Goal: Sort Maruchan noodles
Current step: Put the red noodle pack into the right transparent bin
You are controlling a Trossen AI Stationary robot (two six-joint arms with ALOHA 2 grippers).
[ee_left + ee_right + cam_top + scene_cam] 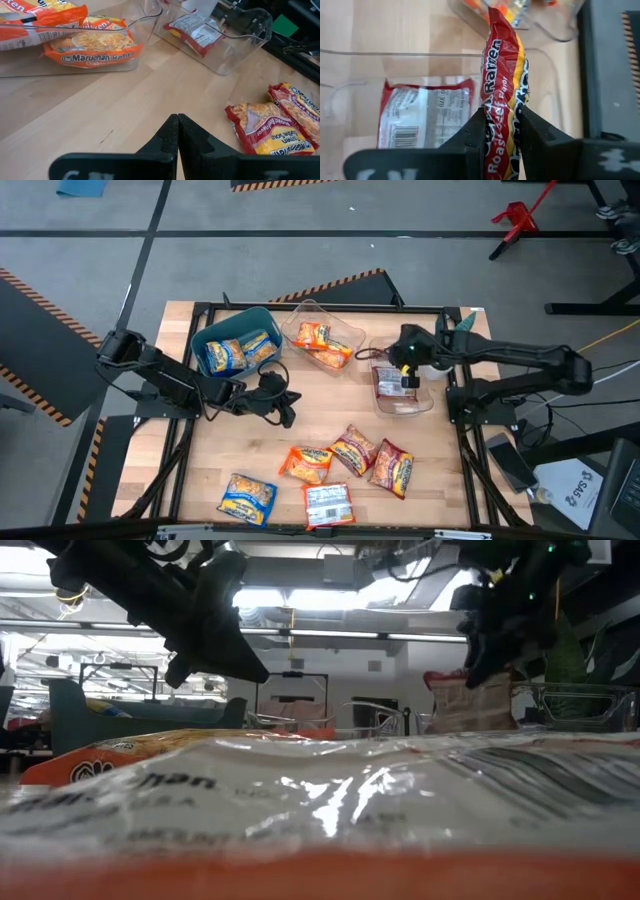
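My right gripper (405, 366) hovers over the right clear container (425, 402), shut on a red Maruchan packet (504, 65). A red-white packet (422, 117) lies flat in that container, barcode side up. My left gripper (177, 131) is shut and empty, well above bare table (283, 406) near the middle. The teal bin (205, 338) holds blue-yellow packets (228, 354). The middle clear container (350, 332) holds orange packets (322, 342). Loose on the table lie a blue packet (248, 498), a red-white one (328, 503), an orange one (306, 464) and two red ones (352, 450) (392, 468). My right gripper pinches the red packet between its two fingers, on its flat faces near one end (501, 131). The fingers (472, 137) come from above, pointing down. The packet stands edge-on in the hold, lifted clear above the container floor, its free end (496, 20) reaching out past the fingertips.
Black frame rails run along the table's left and right edges (462, 442). Bare wood lies between my left gripper and the loose packets. In the low view one red-white packet (330, 800) fills the foreground.
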